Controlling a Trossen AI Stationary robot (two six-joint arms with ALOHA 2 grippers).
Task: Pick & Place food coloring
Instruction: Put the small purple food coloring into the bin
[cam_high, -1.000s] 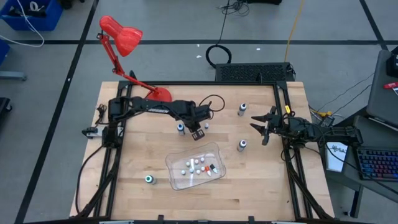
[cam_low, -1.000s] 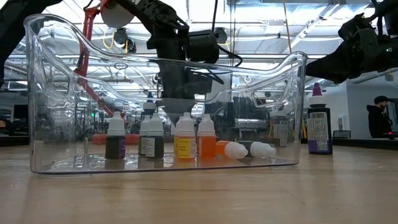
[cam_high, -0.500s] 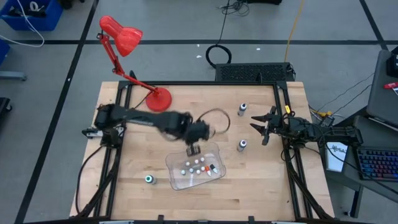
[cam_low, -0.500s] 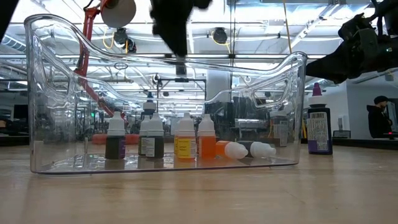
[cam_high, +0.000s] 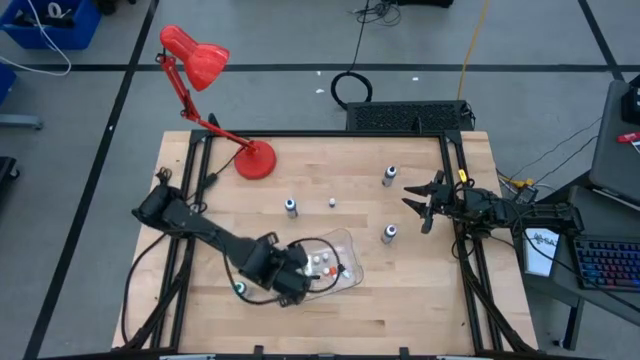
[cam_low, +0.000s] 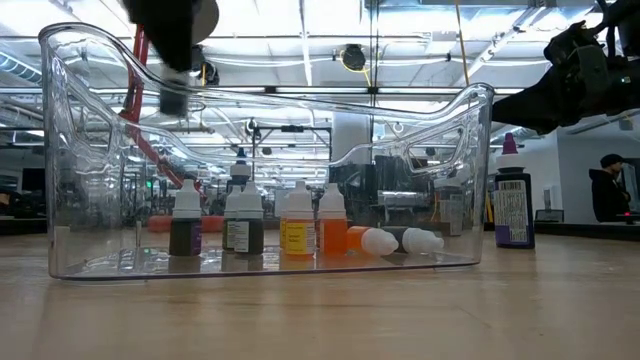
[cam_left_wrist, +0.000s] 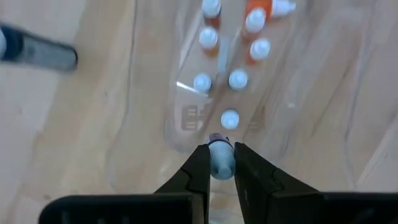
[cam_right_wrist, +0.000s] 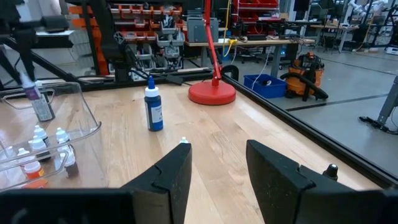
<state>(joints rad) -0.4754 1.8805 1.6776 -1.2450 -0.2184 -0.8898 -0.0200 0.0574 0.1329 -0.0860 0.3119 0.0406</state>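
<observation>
A clear plastic tray (cam_high: 342, 243) sits near the table's middle and holds several small white-capped food coloring bottles (cam_high: 322, 266) (cam_low: 300, 225) (cam_left_wrist: 230, 79); most stand upright and two lie on their sides. My left gripper (cam_high: 287, 282) (cam_left_wrist: 221, 152) hovers over the tray's left end, shut on one small bottle (cam_left_wrist: 221, 163) with a whitish end and a purple part. My right gripper (cam_high: 418, 207) (cam_right_wrist: 217, 165) waits open above the table's right side, touching nothing. My left gripper pinches the small bottle's whitish end (cam_left_wrist: 221, 167) between its two fingers (cam_left_wrist: 194, 173), coming from above and pointing down. The bottle is lifted clear over the tray's left end (cam_left_wrist: 180, 121). In the right wrist view it hangs tilted below the fingers (cam_right_wrist: 38, 102).
Loose bottles stand on the wood: a blue one (cam_high: 291, 207) (cam_right_wrist: 153, 112), two by the right side (cam_high: 389, 176) (cam_high: 389, 233) and a teal one (cam_high: 240, 289) left of the tray. A small white one (cam_high: 332, 203) stands on the wood too. A red desk lamp (cam_high: 255, 160) stands at the far left.
My left arm has swung quickly from the table's far middle, beside the blue bottle, toward the near edge and left, passing over the tray to its left end. It has stayed shut on the small bottle. The right arm has kept still.
</observation>
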